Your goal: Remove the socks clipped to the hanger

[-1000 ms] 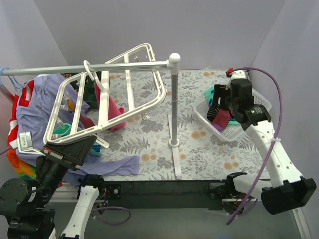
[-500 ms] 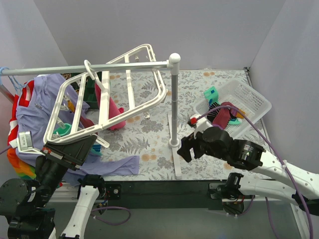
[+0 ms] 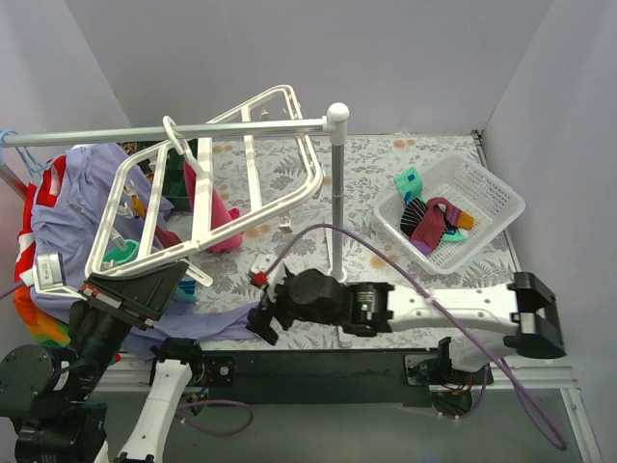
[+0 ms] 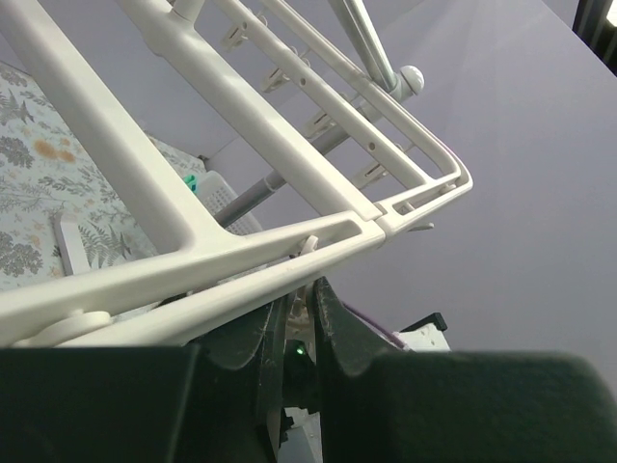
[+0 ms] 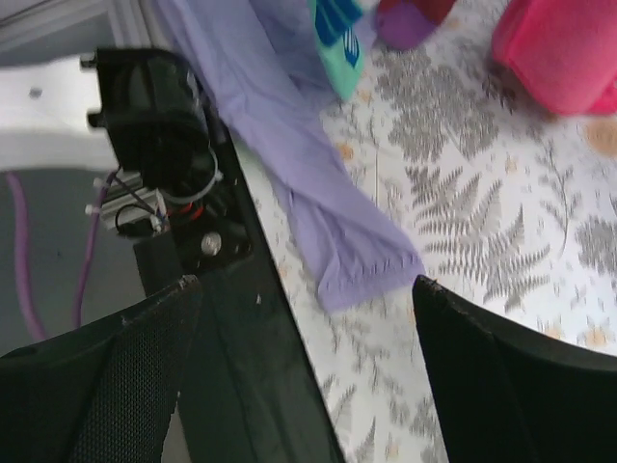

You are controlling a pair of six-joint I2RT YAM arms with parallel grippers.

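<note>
Right gripper (image 5: 306, 285) hangs spread wide and empty across the counter's (image 5: 501, 251) near edge, with one finger over the dark front frame and the other over the floral cloth. Between the fingers we see the end of the lavender shirt sleeve (image 5: 328, 203), lying right up to that edge. Beyond it are a teal sock (image 5: 337, 34) and a magenta sock (image 5: 559, 48), with bare counter between the sleeve and the magenta sock. Both socks sit beneath the tilted hanger (image 3: 201, 207). Left gripper (image 4: 301, 294) is clenched at the hanger's near bar. More socks (image 3: 431, 220) lie in the white basket (image 3: 496, 203), well apart, past the pole (image 3: 336, 193).
</note>
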